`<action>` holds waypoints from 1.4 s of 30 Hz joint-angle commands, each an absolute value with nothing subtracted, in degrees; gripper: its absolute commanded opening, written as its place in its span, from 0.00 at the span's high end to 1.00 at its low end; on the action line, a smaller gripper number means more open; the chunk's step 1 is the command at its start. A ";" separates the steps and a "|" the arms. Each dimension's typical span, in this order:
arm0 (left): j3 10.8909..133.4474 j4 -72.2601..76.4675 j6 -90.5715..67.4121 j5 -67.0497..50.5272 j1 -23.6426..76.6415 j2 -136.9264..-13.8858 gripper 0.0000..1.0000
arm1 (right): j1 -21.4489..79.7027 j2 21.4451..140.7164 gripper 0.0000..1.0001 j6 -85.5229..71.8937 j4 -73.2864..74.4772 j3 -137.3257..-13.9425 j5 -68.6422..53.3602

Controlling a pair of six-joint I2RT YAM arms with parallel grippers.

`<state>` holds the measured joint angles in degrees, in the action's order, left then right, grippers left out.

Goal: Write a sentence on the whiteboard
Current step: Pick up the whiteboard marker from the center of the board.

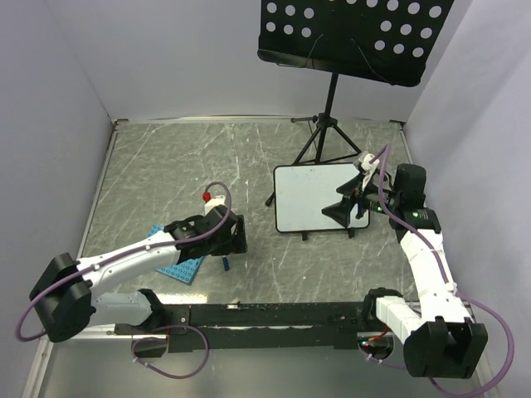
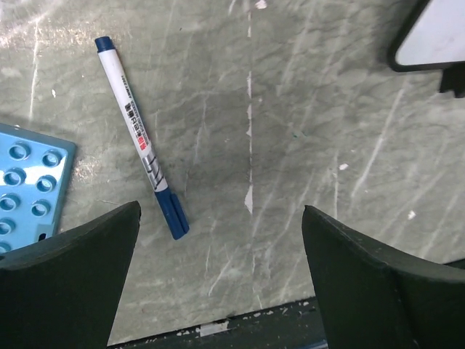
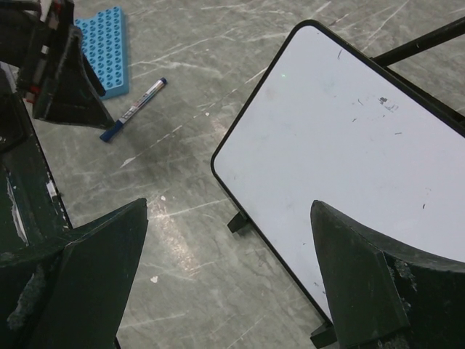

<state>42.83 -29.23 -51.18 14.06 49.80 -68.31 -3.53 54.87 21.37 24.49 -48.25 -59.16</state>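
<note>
Scratched grey desk (image 2: 349,160). Rounded-corner whiteboard (image 3: 349,160), glossy white with a thin dark rim, stands on short black feet partly beneath the right claw (image 3: 229,211), jaws wide, empty. Left claw (image 2: 220,218) is equally spread above the white-barrelled, blue-capped marker (image 2: 138,134), which lies beside the studded blue plate (image 2: 29,182).

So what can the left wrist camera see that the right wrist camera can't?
Only the left wrist view: the print and red patch on the marker, seen close, in front of the open left gripper. Only the right wrist view: most of the whiteboard, with no writing on it, one black foot, the stand leg, and the open right gripper. Both: the marker, the blue studded plate, a whiteboard corner and the scratched table.
</note>
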 commanded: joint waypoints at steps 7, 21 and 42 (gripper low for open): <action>43.33 -24.26 -51.68 14.07 50.18 -70.93 0.03 | -3.87 55.81 0.00 23.47 24.26 -48.69 -60.03; 44.55 -26.18 -53.08 14.66 50.19 -78.30 0.21 | -3.87 55.81 0.00 23.47 24.26 -48.52 -59.85; 52.91 -36.38 -54.41 25.75 51.06 -90.44 0.47 | -3.87 55.63 0.00 23.64 24.61 -48.69 -59.94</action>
<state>50.50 -34.11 -54.30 22.85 50.87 -89.82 -3.53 55.86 22.00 25.34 -48.25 -59.00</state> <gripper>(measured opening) 0.540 0.998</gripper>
